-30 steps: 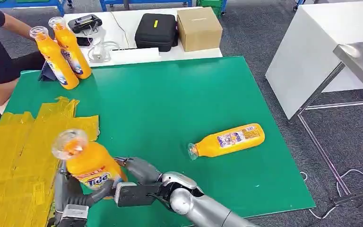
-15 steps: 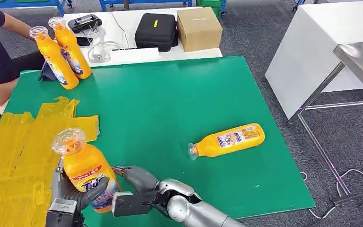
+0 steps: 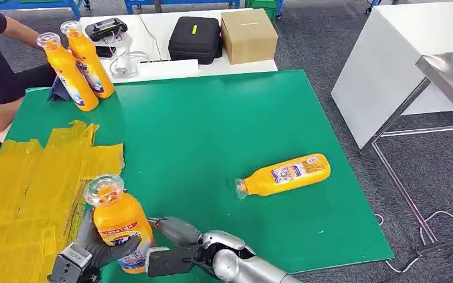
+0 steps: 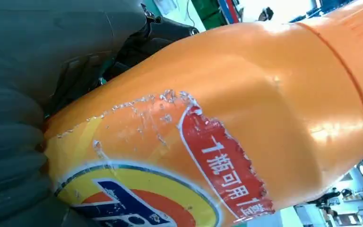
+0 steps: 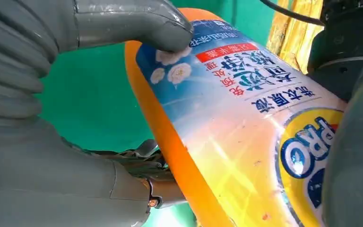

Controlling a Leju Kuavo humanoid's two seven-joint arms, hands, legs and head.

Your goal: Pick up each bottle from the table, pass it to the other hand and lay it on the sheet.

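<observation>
On the left we see the yellow sheet lying on the green table. At its near edge, the left hand wraps its dark fingers around an orange bottle that stands almost upright. The right hand is next to it; its thumb seems to touch the label, but we cannot tell if it grips. Farther right, 1 bottle lies on its side.

left hand gripping bottle, right hand fingers touching it
</observation>
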